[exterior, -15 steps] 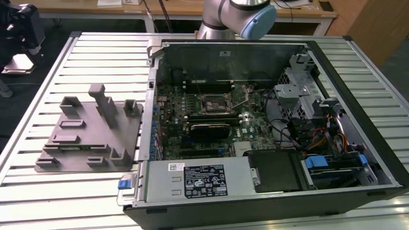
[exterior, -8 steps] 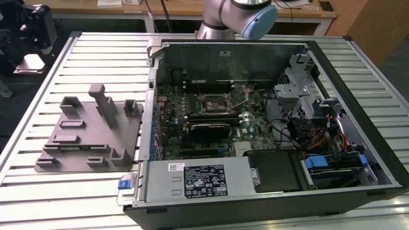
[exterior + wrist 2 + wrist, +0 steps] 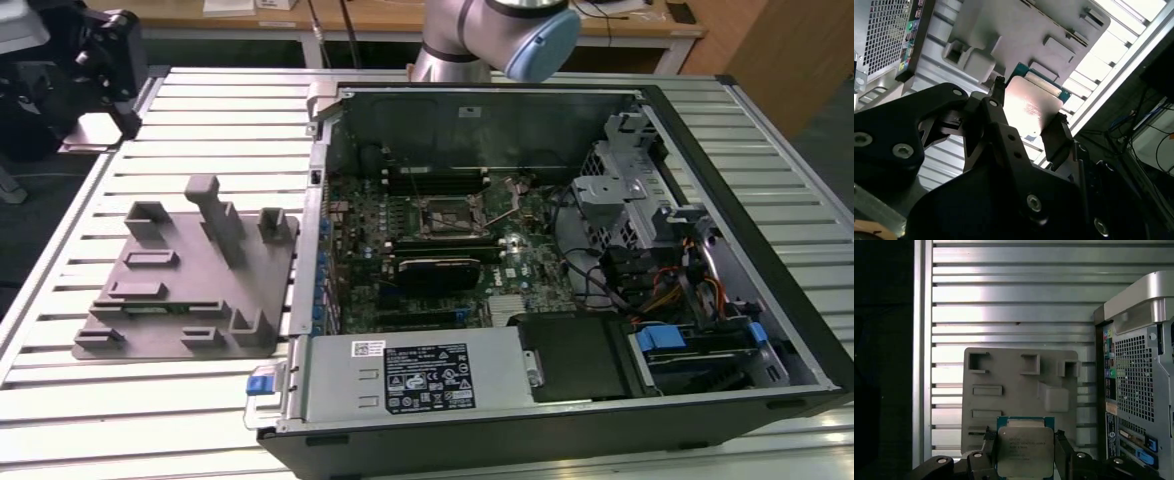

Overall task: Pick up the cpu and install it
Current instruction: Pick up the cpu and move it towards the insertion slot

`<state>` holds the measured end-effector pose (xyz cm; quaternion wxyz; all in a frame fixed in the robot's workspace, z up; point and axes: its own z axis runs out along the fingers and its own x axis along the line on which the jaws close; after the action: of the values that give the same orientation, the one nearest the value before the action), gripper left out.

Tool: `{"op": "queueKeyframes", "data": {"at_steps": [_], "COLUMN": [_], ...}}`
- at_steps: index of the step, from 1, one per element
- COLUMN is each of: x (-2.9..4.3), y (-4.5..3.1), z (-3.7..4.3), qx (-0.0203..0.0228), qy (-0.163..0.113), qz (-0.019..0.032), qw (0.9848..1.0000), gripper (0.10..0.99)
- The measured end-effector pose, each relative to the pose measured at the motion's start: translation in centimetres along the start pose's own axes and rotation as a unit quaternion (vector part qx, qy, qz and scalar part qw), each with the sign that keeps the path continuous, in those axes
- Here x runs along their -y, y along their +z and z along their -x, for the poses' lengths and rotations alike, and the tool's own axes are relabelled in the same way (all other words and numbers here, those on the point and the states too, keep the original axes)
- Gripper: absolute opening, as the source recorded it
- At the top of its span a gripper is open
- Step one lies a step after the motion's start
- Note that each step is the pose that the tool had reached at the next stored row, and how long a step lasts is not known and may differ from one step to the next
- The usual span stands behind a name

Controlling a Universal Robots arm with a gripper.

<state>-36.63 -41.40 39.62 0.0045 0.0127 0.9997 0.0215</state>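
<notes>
The gripper (image 3: 1025, 441) is clamped on the cpu (image 3: 1025, 452) in the first wrist view, with one black finger (image 3: 988, 439) on each opposite edge. The chip is held silver side up higher than the grey fixture plate (image 3: 1019, 390), which lies at the exterior view's left, beside the computer case (image 3: 1139, 380).

We find a few lines of faint print on the small flat square silver-topped cpu (image 3: 1025, 450) clamped between the black gripper fingers (image 3: 1064, 454), but we cannot make out a word of it. Well away from the fingers, a black-and-white rectangular label (image 3: 430, 378) and a small white sticker (image 3: 367, 348) sit on the grey metal power supply box (image 3: 334, 385), and neither is legible to us.
</notes>
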Motion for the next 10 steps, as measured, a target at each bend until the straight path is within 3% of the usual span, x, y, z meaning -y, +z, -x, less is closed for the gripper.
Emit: {"op": "queueKeyframes", "data": {"at_steps": [10], "x": [-0.08], "y": [0.03], "z": [2.97], "qx": [0.0], "qy": [0.0], "qz": [0.0], "qw": [1.0], "gripper": [0.541]}}
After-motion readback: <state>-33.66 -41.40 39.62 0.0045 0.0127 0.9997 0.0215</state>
